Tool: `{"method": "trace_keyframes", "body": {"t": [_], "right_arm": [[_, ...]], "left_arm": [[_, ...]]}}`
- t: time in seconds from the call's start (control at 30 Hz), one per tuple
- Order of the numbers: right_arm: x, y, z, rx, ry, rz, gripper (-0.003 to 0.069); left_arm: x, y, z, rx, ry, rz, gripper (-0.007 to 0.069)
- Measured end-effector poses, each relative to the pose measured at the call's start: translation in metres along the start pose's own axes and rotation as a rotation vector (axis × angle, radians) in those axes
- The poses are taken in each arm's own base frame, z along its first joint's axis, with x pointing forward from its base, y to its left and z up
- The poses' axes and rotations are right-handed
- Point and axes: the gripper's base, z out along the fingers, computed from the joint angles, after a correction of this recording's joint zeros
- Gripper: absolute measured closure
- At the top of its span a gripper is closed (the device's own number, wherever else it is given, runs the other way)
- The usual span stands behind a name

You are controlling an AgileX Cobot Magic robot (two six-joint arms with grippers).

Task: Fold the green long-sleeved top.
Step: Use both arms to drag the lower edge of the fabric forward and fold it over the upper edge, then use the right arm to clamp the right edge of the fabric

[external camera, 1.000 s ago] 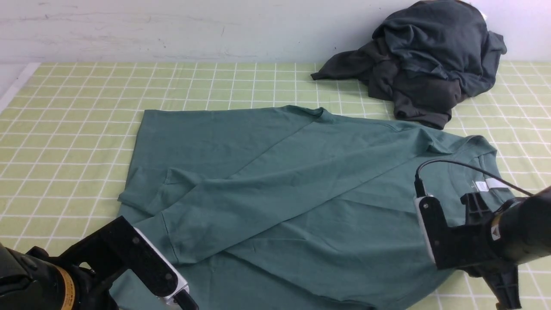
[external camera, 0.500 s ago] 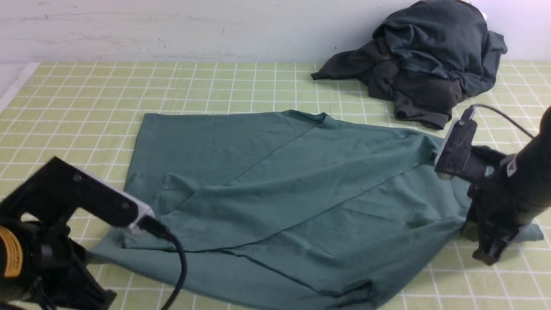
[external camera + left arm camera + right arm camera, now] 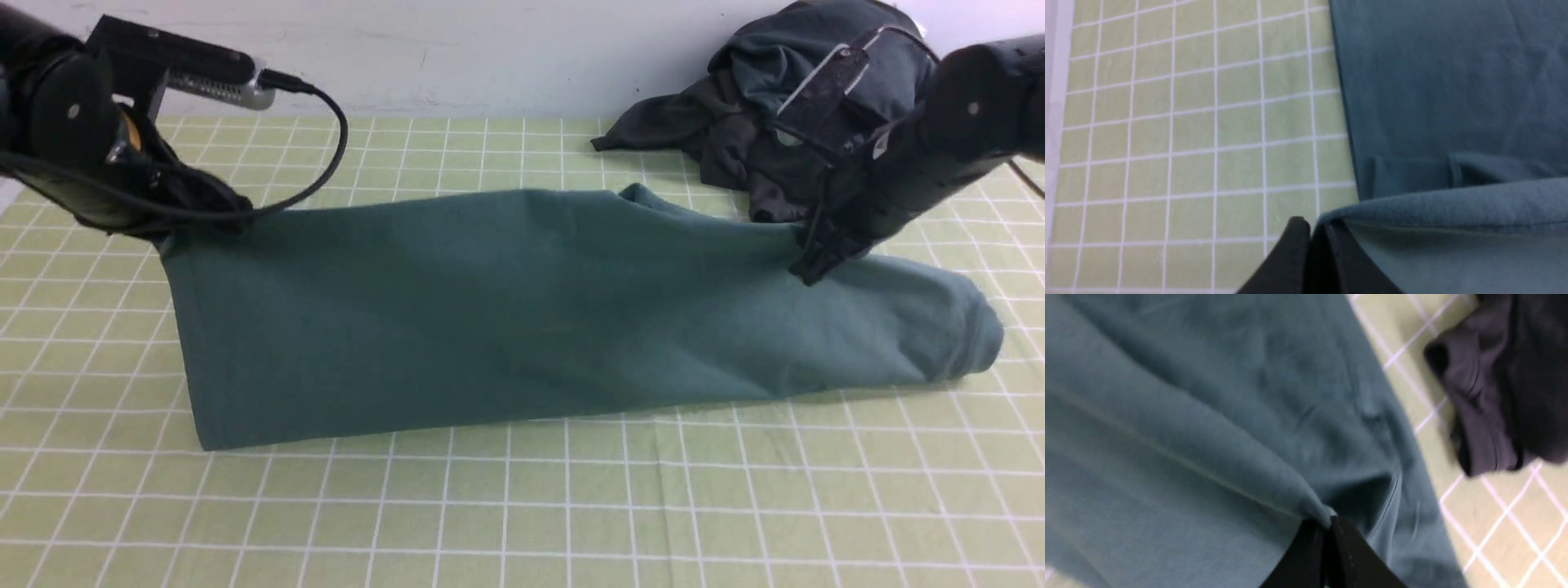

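The green long-sleeved top (image 3: 522, 318) is raised along its near edge and hangs as a wide teal sheet across the middle of the table. My left gripper (image 3: 167, 237) is shut on its left corner, seen in the left wrist view (image 3: 1312, 226) with cloth (image 3: 1453, 212) pinched between the jaws. My right gripper (image 3: 804, 261) is shut on the right part of the top, and the right wrist view (image 3: 1327, 522) shows a fold (image 3: 1208, 437) clamped there. The neck label and the chest logo are hidden.
A dark charcoal-green heap of clothes (image 3: 808, 122) lies at the back right against the wall, just behind my right arm; it also shows in the right wrist view (image 3: 1494, 396). The yellow-green checked cloth (image 3: 522, 506) covers the table. The table's left edge (image 3: 1053, 122) is white.
Both grippers have risen and moved away from me, carrying the top's near edge up and over toward the far side. The flat top now hangs as a raised sheet.
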Motion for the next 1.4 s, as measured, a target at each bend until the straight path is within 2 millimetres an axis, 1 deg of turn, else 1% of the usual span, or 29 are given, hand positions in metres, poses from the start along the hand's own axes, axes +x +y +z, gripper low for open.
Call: {"method": "trace_keyframes", "body": {"t": [0.03, 0.07, 0.1, 0.13, 0.2, 0.3, 0.33, 0.43, 0.47, 0.5, 0.57, 0.63, 0.67, 0.7, 0.77, 0.83, 0.9, 0.93, 0.97, 1.0, 1.03, 1.07, 1.13, 1.2, 1.23, 1.27, 1.3, 1.33, 1.4], "right_arm": [[-0.005, -0.003, 0.008, 0.003, -0.004, 0.0, 0.0662], [-0.01, -0.007, 0.017, 0.006, -0.009, 0.001, 0.0662], [-0.014, -0.011, 0.027, 0.011, -0.013, 0.003, 0.0662], [-0.015, -0.011, 0.028, 0.012, -0.014, 0.003, 0.0662], [-0.021, -0.018, 0.048, 0.018, -0.015, 0.006, 0.0662], [-0.023, -0.024, 0.072, 0.023, -0.006, 0.007, 0.0649], [-0.023, -0.026, 0.078, 0.025, -0.004, 0.012, 0.0639], [-0.025, -0.031, 0.092, 0.047, -0.005, 0.047, 0.0577], [-0.025, -0.032, 0.094, 0.054, -0.007, 0.06, 0.0561], [-0.026, -0.034, 0.096, 0.071, -0.013, 0.084, 0.0529], [-0.024, -0.039, 0.097, 0.101, -0.008, 0.118, 0.048], [-0.023, -0.045, 0.092, 0.131, 0.018, 0.165, 0.0427], [-0.022, -0.05, 0.086, 0.147, 0.052, 0.197, 0.0405], [-0.022, -0.051, 0.084, 0.154, 0.049, 0.194, 0.0405], [-0.019, -0.065, 0.055, 0.19, 0.134, 0.294, 0.0379], [-0.011, -0.075, 0.032, 0.196, 0.191, 0.363, 0.0375], [0.0, -0.085, 0.014, 0.176, 0.236, 0.434, 0.0374], [0.012, -0.095, 0.005, 0.146, 0.254, 0.502, 0.0372], [0.012, -0.096, 0.003, 0.147, 0.251, 0.502, 0.0372], [0.029, -0.111, -0.001, 0.104, 0.247, 0.593, 0.0372], [0.031, -0.112, -0.002, 0.098, 0.248, 0.604, 0.0372], [0.044, -0.123, -0.002, 0.063, 0.238, 0.675, 0.0372], [0.065, -0.133, 0.003, 0.007, 0.237, 0.761, 0.0366], [0.083, -0.137, 0.01, -0.047, 0.243, 0.819, 0.0348], [0.092, -0.135, 0.015, -0.082, 0.257, 0.842, 0.0329], [0.099, -0.133, 0.02, -0.108, 0.267, 0.855, 0.0305], [0.101, -0.132, 0.022, -0.115, 0.266, 0.857, 0.0291], [0.104, -0.129, 0.026, -0.125, 0.273, 0.861, 0.0272], [0.109, -0.125, 0.035, -0.133, 0.268, 0.872, 0.0226]], "left_arm": [[-0.007, 0.0, 0.015, -0.004, 0.014, -0.003, 0.0607], [-0.019, -0.001, 0.032, -0.01, 0.017, -0.006, 0.0607], [-0.029, -0.001, 0.044, -0.015, 0.009, -0.01, 0.0607], [-0.03, -0.001, 0.046, -0.015, 0.01, -0.011, 0.0607], [-0.044, -0.007, 0.078, -0.019, 0.018, -0.009, 0.0607], [-0.051, -0.014, 0.12, -0.033, 0.051, 0.007, 0.0607], [-0.053, -0.016, 0.13, -0.042, 0.059, 0.015, 0.0606], [-0.056, -0.022, 0.168, -0.073, 0.071, 0.049, 0.0573], [-0.059, -0.021, 0.168, -0.076, 0.064, 0.049, 0.0569], [-0.058, -0.023, 0.181, -0.089, 0.066, 0.065, 0.0538], [-0.062, -0.024, 0.192, -0.112, 0.052, 0.084, 0.0477], [-0.065, -0.021, 0.194, -0.139, 0.052, 0.096, 0.0404], [-0.069, -0.018, 0.191, -0.158, 0.051, 0.098, 0.0368], [-0.069, -0.018, 0.19, -0.163, 0.055, 0.097, 0.0354], [-0.08, -0.008, 0.171, -0.208, 0.072, 0.081, 0.0283], [-0.088, 0.0, 0.148, -0.225, 0.092, 0.071, 0.0259], [-0.094, 0.006, 0.119, -0.213, 0.109, 0.071, 0.0254], [-0.098, 0.01, 0.095, -0.176, 0.119, 0.069, 0.0255], [-0.099, 0.012, 0.086, -0.17, 0.118, 0.075, 0.0257], [-0.104, 0.014, 0.055, -0.091, 0.104, 0.081, 0.027], [-0.105, 0.015, 0.045, -0.081, 0.091, 0.078, 0.0272], [-0.107, 0.014, 0.016, 0.004, 0.058, 0.083, 0.0289], [-0.106, 0.014, -0.031, 0.12, -0.015, 0.104, 0.0321], [-0.098, 0.014, -0.073, 0.215, -0.073, 0.117, 0.0359], [-0.087, 0.016, -0.103, 0.261, -0.108, 0.122, 0.0386], [-0.078, 0.016, -0.117, 0.287, -0.116, 0.122, 0.0405], [-0.07, 0.015, -0.122, 0.301, -0.108, 0.122, 0.0416], [-0.063, 0.016, -0.133, 0.312, -0.123, 0.119, 0.0429], [-0.041, 0.015, -0.143, 0.328, -0.124, 0.112, 0.0454]]}}
